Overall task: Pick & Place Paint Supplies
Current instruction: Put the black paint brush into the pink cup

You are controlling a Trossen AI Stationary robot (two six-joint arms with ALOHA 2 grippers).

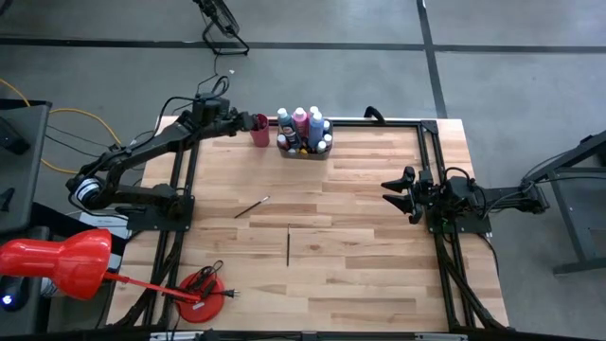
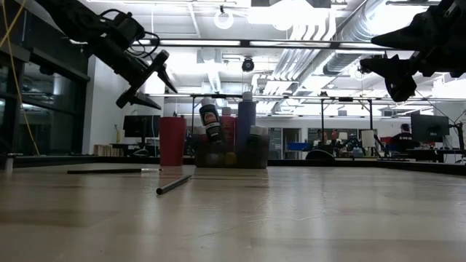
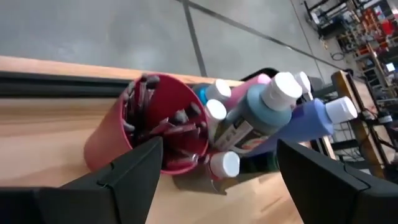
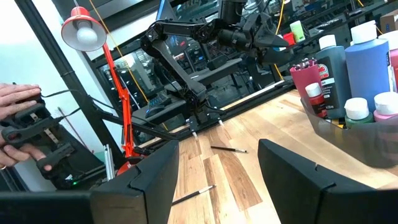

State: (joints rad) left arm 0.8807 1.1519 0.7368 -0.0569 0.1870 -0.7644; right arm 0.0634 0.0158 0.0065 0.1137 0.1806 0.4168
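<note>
Nearest the low camera, one paintbrush (image 2: 173, 184) lies loose on the table (image 1: 360, 275). My left hand (image 1: 241, 121) hangs released, fingers (image 3: 124, 171) spread wide and empty, just above the pink cup (image 3: 149, 127), where several brushes (image 3: 165, 121) stand. Beside the cup, not quite touching it, the grey tray (image 1: 305, 152) holds the paint bottles (image 1: 303, 128). Another brush (image 1: 252, 206) lies mid-table, well apart. My right hand (image 1: 400, 194) waits at the table's right side, jaws parted, holding nothing.

Wooden table (image 1: 360, 237); two paintbrushes (image 1: 252, 206), pink cup (image 1: 259, 130), grey tray (image 1: 305, 150)
</note>
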